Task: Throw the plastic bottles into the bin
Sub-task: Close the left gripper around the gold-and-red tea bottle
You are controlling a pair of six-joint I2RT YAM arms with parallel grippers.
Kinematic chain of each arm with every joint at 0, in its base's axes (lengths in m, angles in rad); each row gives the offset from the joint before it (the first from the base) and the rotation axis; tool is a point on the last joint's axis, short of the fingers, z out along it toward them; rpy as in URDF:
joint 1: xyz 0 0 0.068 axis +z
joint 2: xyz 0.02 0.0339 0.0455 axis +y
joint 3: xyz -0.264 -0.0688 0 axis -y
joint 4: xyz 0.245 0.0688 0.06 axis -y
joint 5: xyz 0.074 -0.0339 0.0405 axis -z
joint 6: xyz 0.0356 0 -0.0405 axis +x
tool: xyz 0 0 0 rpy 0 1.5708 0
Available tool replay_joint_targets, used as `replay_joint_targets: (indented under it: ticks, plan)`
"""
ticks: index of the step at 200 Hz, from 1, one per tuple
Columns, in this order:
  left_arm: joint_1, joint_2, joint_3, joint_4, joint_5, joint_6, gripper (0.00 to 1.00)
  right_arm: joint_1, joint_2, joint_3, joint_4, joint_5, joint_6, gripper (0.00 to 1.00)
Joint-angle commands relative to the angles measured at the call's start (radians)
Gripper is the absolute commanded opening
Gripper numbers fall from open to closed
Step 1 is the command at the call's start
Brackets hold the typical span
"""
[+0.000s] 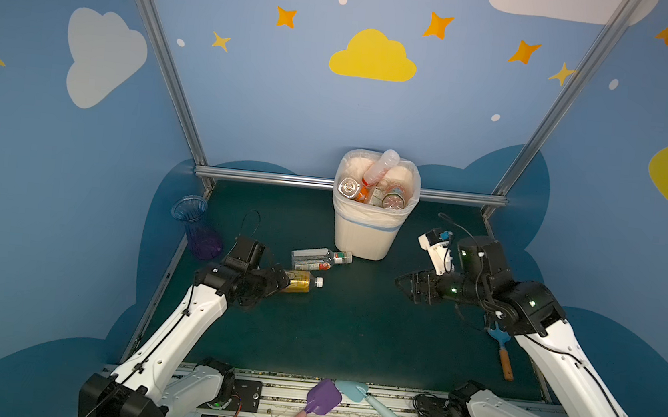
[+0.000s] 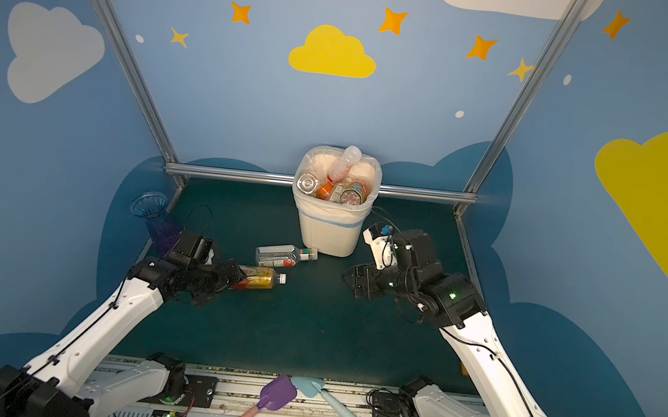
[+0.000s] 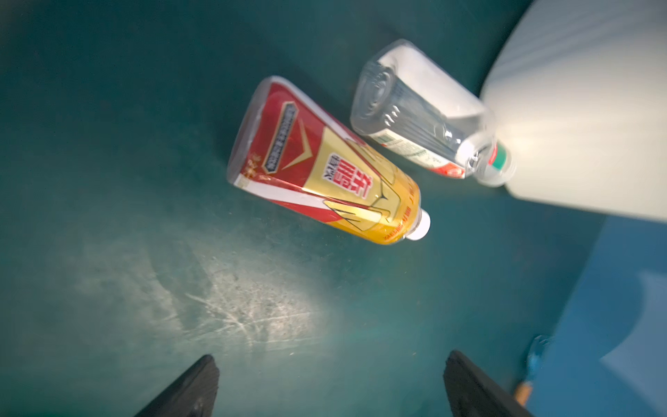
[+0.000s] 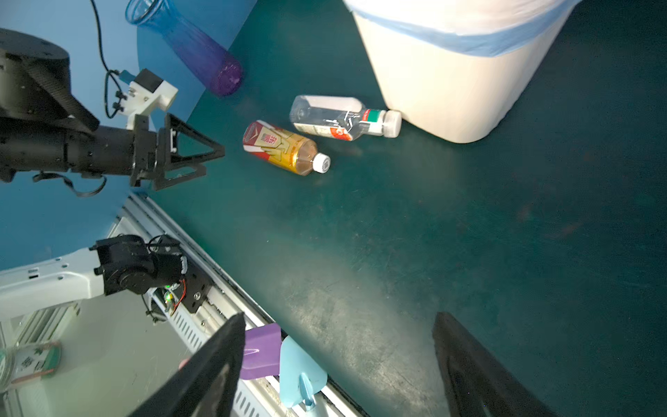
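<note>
Red-gold bottle on surface near my L fingers — spread wide, empty; R fingers apart, empty too

Dark green table, upright bin, vase, gold bottle, clear bottle
</note>
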Motion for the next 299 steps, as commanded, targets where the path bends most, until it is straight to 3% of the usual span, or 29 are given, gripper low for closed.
replay_joint_targets:
  ticks: [1,45,93,135,236,299]
  plan:
    - [0.023,-0.057,-0.078,0.172,0.024,-0.252,1.00,0.072,0.061,0.039,0.007,0.018,-0.006,0.82]
    - [0.033,-0.151,-0.225,0.430,-0.073,-0.490,1.00,0.130,0.125,0.068,0.025,0.027,-0.013,0.82]
    - [0.047,-0.057,-0.252,0.558,-0.121,-0.550,0.99,0.130,0.125,0.100,0.011,0.037,-0.045,0.83]
    - [0.071,0.073,-0.247,0.618,-0.075,-0.551,0.90,0.129,0.111,0.104,0.007,0.054,-0.061,0.83]
    - [0.073,0.277,-0.183,0.634,0.000,-0.528,0.90,0.088,0.132,0.114,0.002,0.085,-0.134,0.85]
    - [0.076,0.396,-0.127,0.634,0.036,-0.480,0.83,0.046,0.133,0.102,0.001,0.091,-0.158,0.85]
